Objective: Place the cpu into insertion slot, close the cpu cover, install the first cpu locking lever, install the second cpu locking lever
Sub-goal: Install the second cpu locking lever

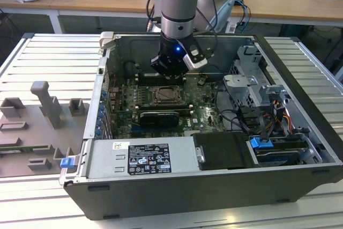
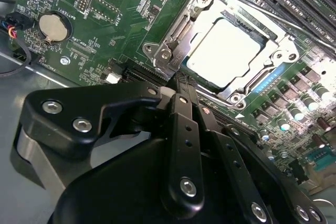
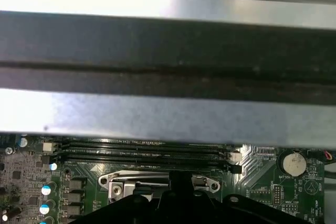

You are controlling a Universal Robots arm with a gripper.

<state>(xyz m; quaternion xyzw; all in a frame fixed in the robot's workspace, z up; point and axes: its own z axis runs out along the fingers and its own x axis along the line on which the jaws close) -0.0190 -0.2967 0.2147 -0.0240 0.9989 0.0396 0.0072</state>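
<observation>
The cpu (image 2: 223,51) lies flat, pale top up, inside the insertion slot (image 2: 231,45) under the closed cpu cover (image 2: 178,30), while the gripper (image 2: 181,85) hovers beside the slot's edge, fingers together, holding nothing.

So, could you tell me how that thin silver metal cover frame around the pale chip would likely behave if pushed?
The thin silver metal cover frame looks like sheet metal, so probably stiff but light. It lies flat around the pale square chip, so a sideways nudge would likely not shift it. Its bare shiny surface may be slippery for the gripper beside it.
</observation>
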